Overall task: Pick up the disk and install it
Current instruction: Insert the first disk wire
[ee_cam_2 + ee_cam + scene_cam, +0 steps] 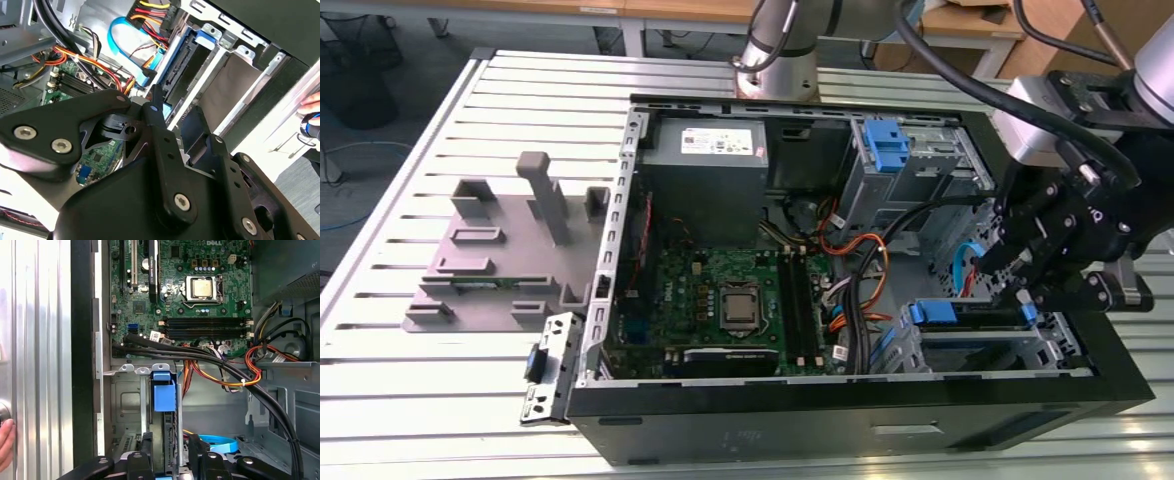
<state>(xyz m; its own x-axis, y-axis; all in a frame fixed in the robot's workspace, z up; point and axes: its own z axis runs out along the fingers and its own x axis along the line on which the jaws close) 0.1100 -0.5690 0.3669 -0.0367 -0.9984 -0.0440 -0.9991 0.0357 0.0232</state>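
Observation:
The disk (pixel 947 312) stands on edge in the drive bay at the front corner of the open computer case (pixel 627 200), on the exterior view's right. Its blue carrier tab (pixel 164 392) shows in the first wrist view. The disk (pixel 176 75) also appears as a dark edge in a blue frame in the second wrist view. My gripper (pixel 1025 290) hangs over the bay's end. In the first wrist view my gripper (pixel 170 442) straddles the disk's edge, and a gap shows beside the right finger (pixel 196 452). It looks open.
The motherboard (pixel 200 285) and bundles of black, orange and blue cables (pixel 225 365) lie close beside the bay. A second blue bracket (pixel 887 140) sits in the upper bay. A grey fixture (pixel 507 250) stands left of the case. A person's hand (pixel 5 440) rests at the table edge.

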